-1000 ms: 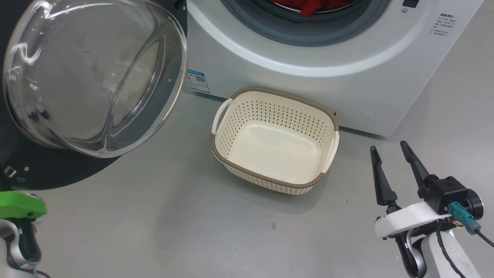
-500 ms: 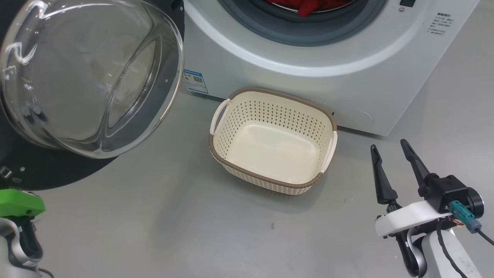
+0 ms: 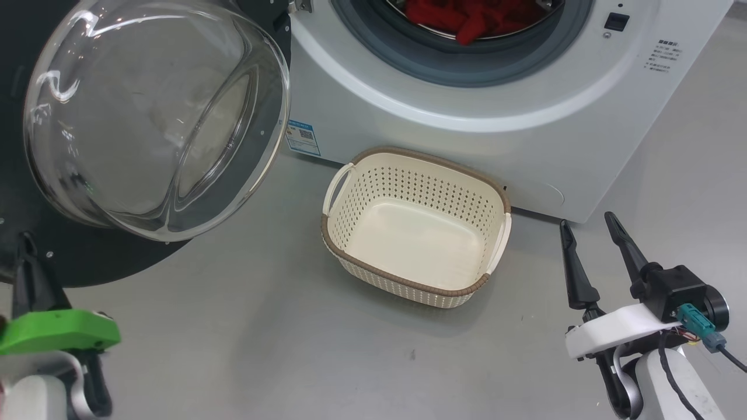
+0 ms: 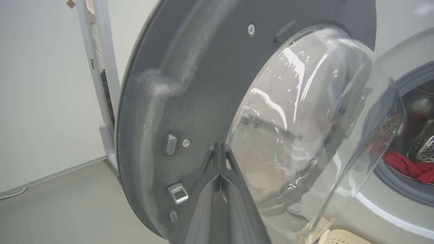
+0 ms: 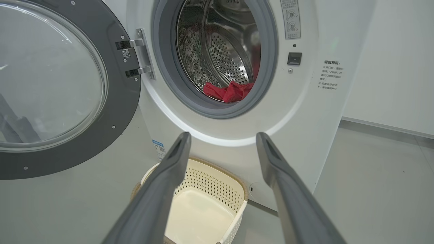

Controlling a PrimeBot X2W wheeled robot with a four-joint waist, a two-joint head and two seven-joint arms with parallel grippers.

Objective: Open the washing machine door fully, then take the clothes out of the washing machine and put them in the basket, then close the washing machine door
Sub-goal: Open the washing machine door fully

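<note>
The washing machine door (image 3: 35, 256) stands swung open at the left, its clear glass bowl (image 3: 157, 116) bulging toward me. The white washing machine (image 3: 467, 134) has its drum open, and the red clothes (image 3: 467, 14) lie inside on the steel drum (image 5: 220, 44). The cream basket (image 3: 408, 286) sits hollow on the floor just in front of the washer. My left gripper (image 3: 26, 251) is shut, fingers pressed together with nothing in them, close before the door's grey inner face (image 4: 190, 84) beside the bowl. My right gripper (image 3: 586, 220) is open, right of the basket, aimed toward the washer.
A blue label (image 3: 303, 137) is stuck low on the washer's front. The door hinge (image 5: 137, 57) sits left of the grey gasket (image 5: 162, 84). A white post (image 4: 101, 67) and wall stand behind the door. Bare grey floor (image 3: 262, 350) lies in front of the basket.
The head camera has shifted, so more of the drum and red clothes show. My left gripper has moved level at lower left, its dark fingers now against the door's lower rim. The right gripper has hardly moved.
</note>
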